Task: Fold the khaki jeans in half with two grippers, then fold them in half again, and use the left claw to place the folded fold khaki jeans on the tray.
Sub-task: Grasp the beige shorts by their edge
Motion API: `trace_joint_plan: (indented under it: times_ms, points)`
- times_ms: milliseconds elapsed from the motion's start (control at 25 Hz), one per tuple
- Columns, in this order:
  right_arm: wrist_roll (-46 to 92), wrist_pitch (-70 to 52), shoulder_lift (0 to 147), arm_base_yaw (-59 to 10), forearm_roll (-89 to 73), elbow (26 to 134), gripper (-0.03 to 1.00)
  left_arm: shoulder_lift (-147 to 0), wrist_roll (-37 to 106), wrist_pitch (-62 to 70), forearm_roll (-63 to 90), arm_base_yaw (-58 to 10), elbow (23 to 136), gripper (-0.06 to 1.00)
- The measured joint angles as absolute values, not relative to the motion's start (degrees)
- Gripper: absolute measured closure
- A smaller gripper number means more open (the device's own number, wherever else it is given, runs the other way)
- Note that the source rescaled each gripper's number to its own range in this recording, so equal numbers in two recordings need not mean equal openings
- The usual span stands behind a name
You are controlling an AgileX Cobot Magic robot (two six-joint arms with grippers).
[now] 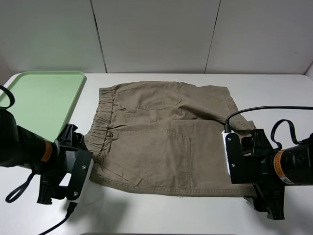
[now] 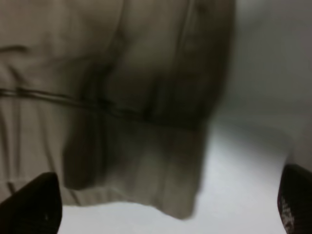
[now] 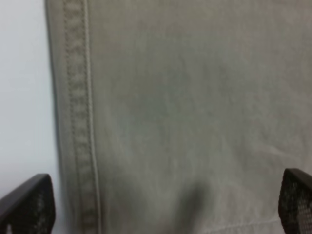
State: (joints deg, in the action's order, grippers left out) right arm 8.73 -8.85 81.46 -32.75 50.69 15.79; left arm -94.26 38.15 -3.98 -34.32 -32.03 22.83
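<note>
**Overhead and wrist views, read left to right.** A pale green tray (image 1: 34,98) sits at the far left corner of the white tabletop (image 1: 274,88), and nothing lies on it. In front of the tray, the left tool (image 1: 61,188) hangs just beside the near waistband corner of the khaki jeans (image 1: 161,137). Its fingers are spread wide and grip nothing. In its wrist view, the left tool (image 2: 161,214) frames a blurred corner of the jeans (image 2: 122,97) with bare tabletop alongside.

The jeans lie flat and unfolded in the middle of the tabletop, next to the tray. The gathered waistband, with one button (image 1: 110,133), is to the left and the leg hems are to the right.

The right tool (image 1: 247,181) stands at the near leg hem, fingers likewise spread and empty. In its wrist view, the right tool (image 3: 161,209) looks onto the jeans (image 3: 185,107) and their stitched hem. An orange band (image 1: 279,169) on the right arm carries print too small to read.
</note>
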Motion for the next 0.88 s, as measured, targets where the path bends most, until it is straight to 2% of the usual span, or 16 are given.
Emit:
trace_joint_plan:
  times_ms: [360,440,520,560,600,680,760,800,880]
  points:
    - [8.7,-8.4,81.5,-32.8,50.9,15.8,-0.03,-97.6,37.7,-5.4,-34.3,-32.0,25.9,0.12]
    - [8.7,-8.4,81.5,-32.8,51.0,15.8,0.01,-97.6,37.7,-5.4,-34.3,-32.0,25.9,0.14]
    - [8.7,-8.4,81.5,-32.8,51.1,15.8,0.17,-97.7,37.5,-5.1,-34.2,-32.0,25.9,0.20]
    - [8.7,-8.4,81.5,-32.8,51.1,15.8,0.30,-97.9,37.5,-4.9,-34.2,-32.0,25.9,0.24]
    - [8.7,-8.4,81.5,-32.8,51.1,15.8,0.42,-98.1,37.5,-4.5,-34.1,-32.0,25.9,0.31]
    - [8.7,-8.7,81.5,-32.8,51.1,15.8,0.74,-98.2,37.5,-3.4,-34.1,-32.0,25.9,0.48]
    - [8.7,-9.1,81.5,-32.8,51.4,15.8,0.94,-98.5,37.5,-2.2,-34.1,-32.0,25.8,0.69]
    - [8.7,-9.1,81.5,-32.8,51.8,15.8,0.97,-98.7,37.5,-2.0,-34.1,-32.0,25.8,0.79]
    - [8.7,-9.4,81.5,-32.8,52.6,15.8,0.97,-98.7,37.5,-2.0,-34.1,-32.0,25.8,0.91]
